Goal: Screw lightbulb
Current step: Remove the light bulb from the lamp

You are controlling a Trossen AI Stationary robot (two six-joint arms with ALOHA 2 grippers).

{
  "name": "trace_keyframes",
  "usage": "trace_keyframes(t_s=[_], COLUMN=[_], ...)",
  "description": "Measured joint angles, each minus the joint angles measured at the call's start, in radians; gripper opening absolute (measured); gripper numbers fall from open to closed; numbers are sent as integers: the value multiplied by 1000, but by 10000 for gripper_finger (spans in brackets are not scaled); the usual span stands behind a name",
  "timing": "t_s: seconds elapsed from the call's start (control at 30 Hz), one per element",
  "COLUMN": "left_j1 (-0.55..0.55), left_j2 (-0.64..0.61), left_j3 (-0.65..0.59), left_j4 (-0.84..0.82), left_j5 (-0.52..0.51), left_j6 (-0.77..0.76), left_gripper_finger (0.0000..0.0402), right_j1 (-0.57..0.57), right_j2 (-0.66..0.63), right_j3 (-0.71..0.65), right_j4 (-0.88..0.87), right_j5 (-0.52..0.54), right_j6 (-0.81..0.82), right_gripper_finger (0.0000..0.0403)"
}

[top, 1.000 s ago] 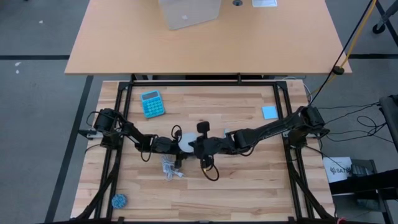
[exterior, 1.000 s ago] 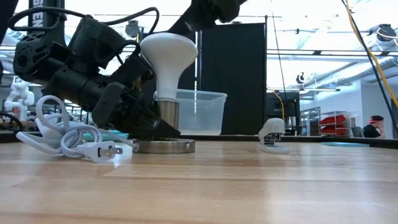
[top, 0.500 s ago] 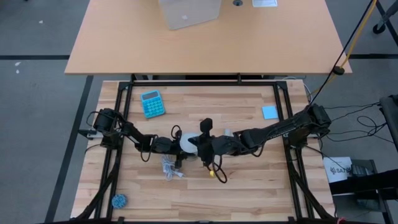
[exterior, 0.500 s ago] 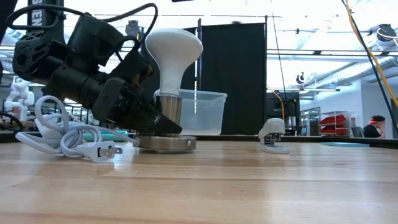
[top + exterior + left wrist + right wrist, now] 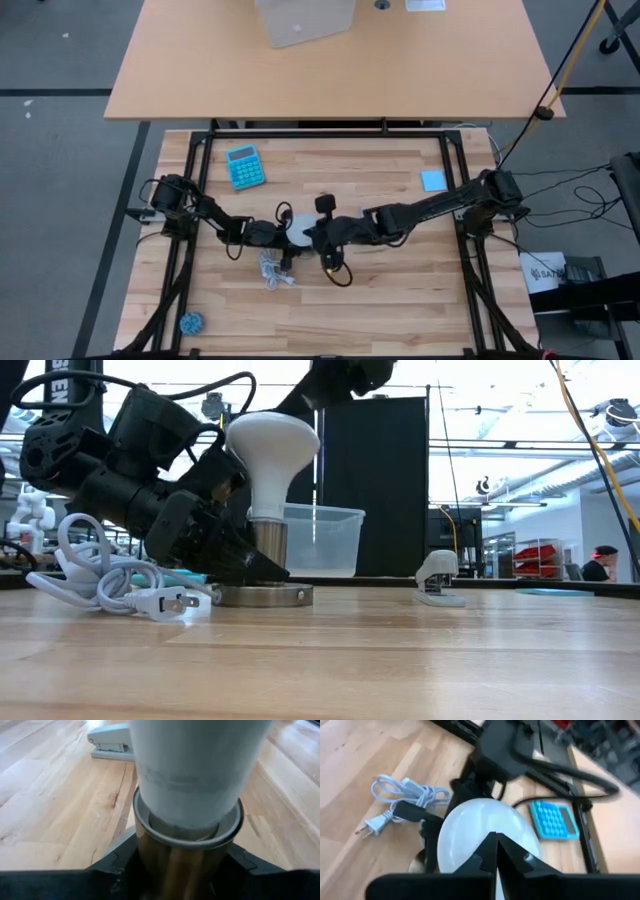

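The white lightbulb (image 5: 272, 440) stands upright with its narrow base in the metal socket (image 5: 268, 542), whose round disc foot (image 5: 265, 595) lies flat on the table's middle. My left gripper (image 5: 283, 233) reaches in low from the table's left and grips the socket's barrel. My right gripper (image 5: 492, 840) is shut and hovers at the bulb's dome (image 5: 480, 827), slanting down from the table's right; in the low view it (image 5: 335, 375) shows just above the dome. My left gripper pinches the socket's brassy barrel (image 5: 185, 865) between its two fingers (image 5: 112, 865), just under the bulb's neck. The fingers come nearly level from the table's left. The socket stays upright with its disc foot on the table. My right gripper's shut tips lie over the dome, but I cannot tell whether they touch it.
A coiled white cord with a plug (image 5: 120, 585) lies just in front of the left gripper. A stapler (image 5: 438, 580) and a clear tub (image 5: 325, 540) stand behind the socket. A blue calculator (image 5: 245, 166), a blue note (image 5: 433, 180) and a blue ball (image 5: 190, 322) lie farther off.
My right gripper drew back toward the table's right, then came back over the bulb's dome, staying shut. The bulb and socket leaned toward the right meanwhile and now stand upright again as before.
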Motion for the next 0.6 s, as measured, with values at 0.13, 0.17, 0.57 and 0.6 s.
trace_keyframes(t_s=[0.13,0.17,0.57,0.6], left_j1=[2,2,2,2], left_j2=[0,0,-3,-3], left_j3=[0,0,3,3], left_j4=[0,0,7,8], left_j5=[1,1,0,0], left_j6=[5,7,-7,-14], left_gripper_finger=[176,176,176,176], right_j1=[9,13,47,50], right_j2=[17,8,-47,-50], right_j3=[-2,-4,-14,-14], right_j4=[34,38,144,156], right_j5=[9,10,117,124], right_j6=[-9,-20,-194,-209], right_gripper_finger=[0,0,0,0])
